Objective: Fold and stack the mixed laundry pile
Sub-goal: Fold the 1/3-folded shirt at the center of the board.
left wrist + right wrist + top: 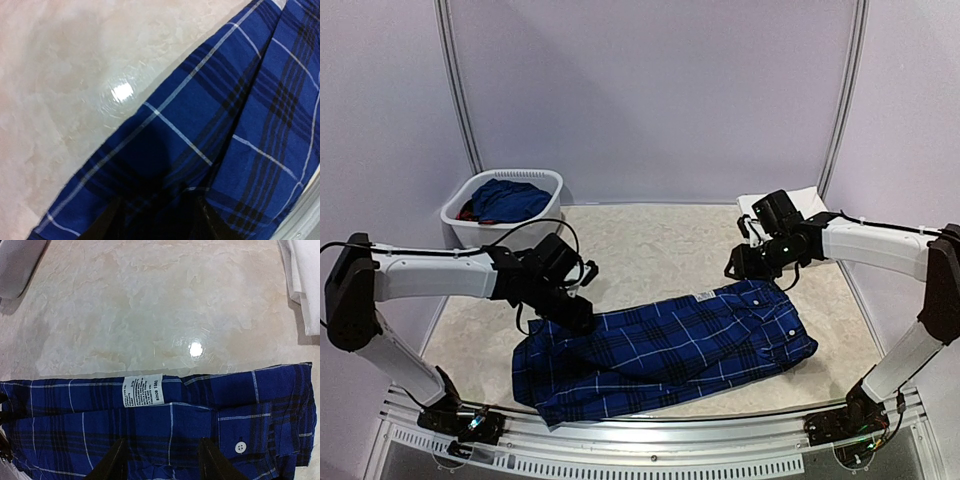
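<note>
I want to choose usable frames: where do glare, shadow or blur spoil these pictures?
Left wrist view: soft focus, one glare spot on the table, a dark shadow over the plaid shirt. Right wrist view: sharper, the shirt label is partly legible, one glare spot. Top view: even light, no glare.

Top view: left gripper (576,316) sits low at the 9 o'clock end of the plaid shirt (670,350), its fingertips hidden under its own body. Left wrist view: fingers (106,225) are only dark blurs, cut off by the 6 o'clock edge; can't tell if they pinch cloth. Print on the shirt label (143,390) is mostly too small to read. White cloth (306,280) is cut off at 2 o'clock. Basket (470,225) wall hides most of the blue piece (510,198) — the red bit (466,212) is too small to name.
</note>
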